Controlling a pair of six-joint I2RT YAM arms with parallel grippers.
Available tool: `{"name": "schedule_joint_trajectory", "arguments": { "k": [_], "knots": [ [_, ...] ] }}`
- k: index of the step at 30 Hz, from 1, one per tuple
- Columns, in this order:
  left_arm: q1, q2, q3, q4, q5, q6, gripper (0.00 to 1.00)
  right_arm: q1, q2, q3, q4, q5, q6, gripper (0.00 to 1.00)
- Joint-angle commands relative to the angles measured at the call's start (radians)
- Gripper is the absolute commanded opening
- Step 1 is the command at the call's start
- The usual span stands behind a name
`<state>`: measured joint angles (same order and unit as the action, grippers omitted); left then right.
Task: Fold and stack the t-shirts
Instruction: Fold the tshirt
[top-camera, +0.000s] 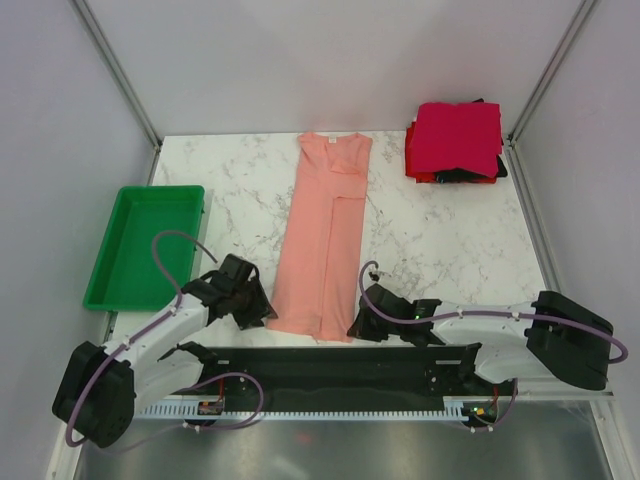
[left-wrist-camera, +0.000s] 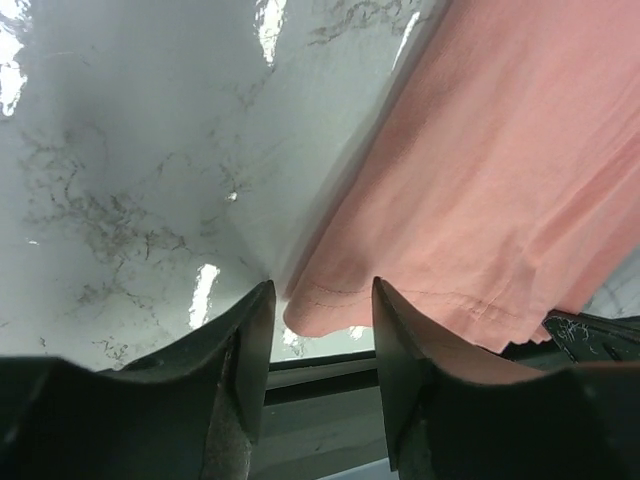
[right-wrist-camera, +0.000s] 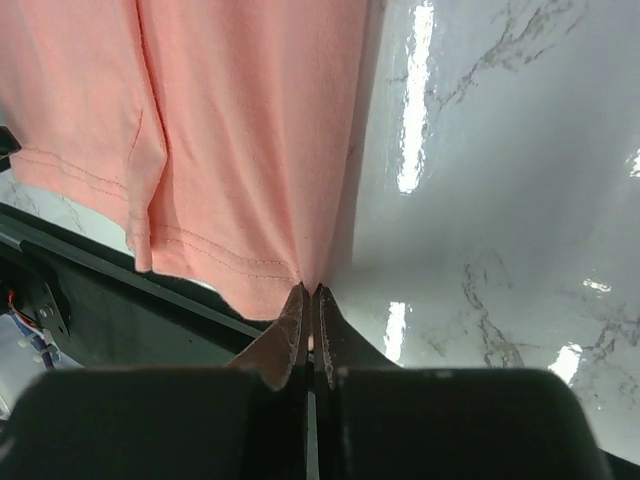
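A salmon-pink t-shirt, folded into a long strip, lies mid-table with its hem at the near edge. The right claw pinches the near-right hem corner. The left claw gapes around the near-left corner. A small shift of the hem seems next: the left claw should close, then both move it a little and let go. The folded stack sits far right.

One salmon-pink t-shirt, one folded stack, one green tray, two tools: left tool, right tool.
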<state>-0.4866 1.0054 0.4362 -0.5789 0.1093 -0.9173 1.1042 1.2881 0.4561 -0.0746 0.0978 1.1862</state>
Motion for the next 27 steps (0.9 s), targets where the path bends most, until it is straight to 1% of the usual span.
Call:
{"name": "schedule_joint_trajectory", "arguments": {
  "k": [1,4,7,9,10,11,14,20,21,23,24,27],
  "knots": [
    [-0.004,0.013,-0.004,0.060,0.038,-0.017,0.49,0.008,-0.053,0.006,-0.028,0.029,0.004,0.01],
    [-0.020,0.028,-0.002,0.070,0.047,-0.031,0.48,0.006,-0.072,0.019,-0.056,0.046,0.001,0.00],
    [-0.038,0.032,-0.008,0.089,0.055,-0.049,0.42,0.006,-0.085,0.024,-0.071,0.057,0.000,0.00],
    [-0.050,0.033,-0.017,0.111,0.067,-0.061,0.26,0.006,-0.085,0.021,-0.073,0.059,-0.002,0.00],
    [-0.056,0.035,-0.022,0.122,0.081,-0.063,0.05,0.006,-0.084,0.019,-0.073,0.057,-0.002,0.00],
    [-0.063,0.035,-0.027,0.128,0.082,-0.071,0.02,0.006,-0.085,0.018,-0.073,0.056,-0.002,0.00],
    [-0.105,0.006,-0.030,0.128,0.079,-0.101,0.02,0.008,-0.108,0.004,-0.097,0.052,0.000,0.00],
    [-0.231,-0.132,-0.039,0.084,0.070,-0.207,0.02,0.011,-0.242,-0.027,-0.237,0.036,0.029,0.00],
    [-0.243,-0.146,-0.037,0.073,0.066,-0.218,0.02,0.017,-0.292,-0.025,-0.293,0.040,0.039,0.00],
    [-0.276,-0.182,-0.034,0.036,0.046,-0.242,0.02,0.019,-0.343,-0.014,-0.376,0.063,0.044,0.00],
    [-0.282,-0.191,-0.030,0.018,0.037,-0.250,0.02,0.019,-0.386,-0.007,-0.398,0.074,0.044,0.00],
    [-0.285,-0.212,0.030,-0.036,0.004,-0.238,0.02,0.020,-0.423,0.059,-0.474,0.133,0.030,0.00]
  ]
}}
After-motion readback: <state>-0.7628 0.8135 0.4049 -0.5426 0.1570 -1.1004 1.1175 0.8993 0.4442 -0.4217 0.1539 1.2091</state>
